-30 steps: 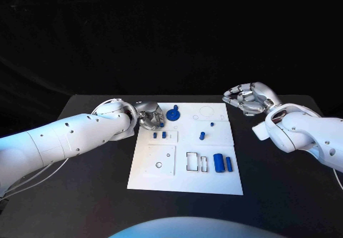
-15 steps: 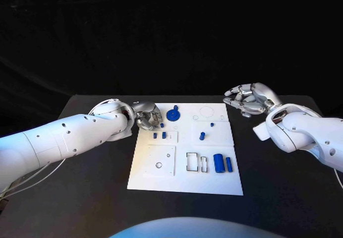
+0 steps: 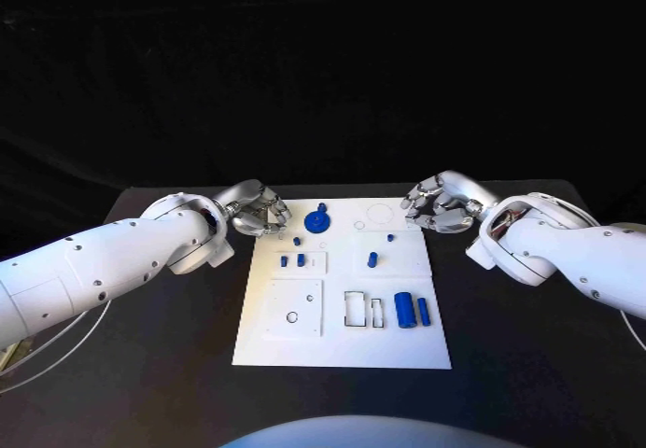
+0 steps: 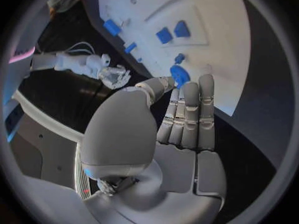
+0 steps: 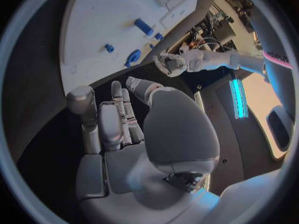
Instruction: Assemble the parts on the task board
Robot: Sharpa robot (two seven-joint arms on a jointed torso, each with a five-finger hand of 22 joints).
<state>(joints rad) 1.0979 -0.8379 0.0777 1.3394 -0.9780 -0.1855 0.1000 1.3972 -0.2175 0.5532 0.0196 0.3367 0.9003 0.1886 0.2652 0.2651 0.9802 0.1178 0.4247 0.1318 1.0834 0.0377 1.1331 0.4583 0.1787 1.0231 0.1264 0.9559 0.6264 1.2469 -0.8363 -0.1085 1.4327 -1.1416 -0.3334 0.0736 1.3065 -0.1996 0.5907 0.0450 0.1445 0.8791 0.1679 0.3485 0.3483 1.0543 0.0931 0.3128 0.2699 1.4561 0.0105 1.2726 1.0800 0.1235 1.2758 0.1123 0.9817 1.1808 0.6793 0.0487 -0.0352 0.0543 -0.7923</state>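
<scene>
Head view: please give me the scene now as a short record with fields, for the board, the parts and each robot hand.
board: white task board, flat on the black table
parts: round blue part near the far edge; two long blue parts side by side nearer the robot
left robot hand: beside the board's far left corner, holds nothing
right robot hand: at the far right corner, holds nothing

- Right hand: fingers bent, apart, holding nothing.
- White board past the fingertips, small blue pieces on it.
- Left hand beyond the board's edge.
</scene>
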